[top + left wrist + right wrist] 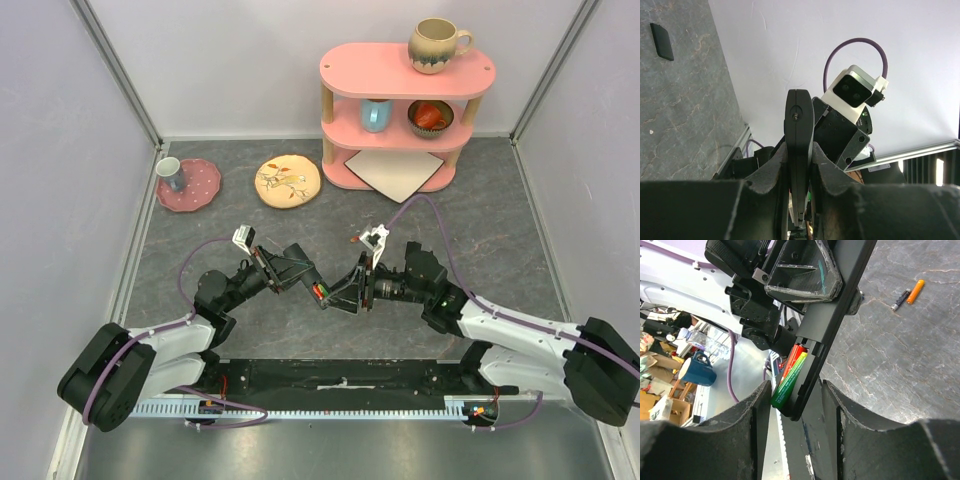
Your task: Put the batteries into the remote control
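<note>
One remote control (799,115), four batteries. The left pincer (800,160) pinches the remote tightly. The right pincer (796,390) stands half spread around its end, where a red and a green battery (789,375) sit in the bay. I cannot tell if it touches. Farther away on the table (900,365) lie a dark battery (900,300) and an orange battery (915,291).

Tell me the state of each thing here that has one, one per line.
Left gripper: shut on the remote control.
Remote control: held up, battery bay open.
Red and green batteries: in the bay.
Orange battery: loose on the table.
Dark battery: loose beside it.
Right gripper: astride the remote's end, grip unclear.
</note>
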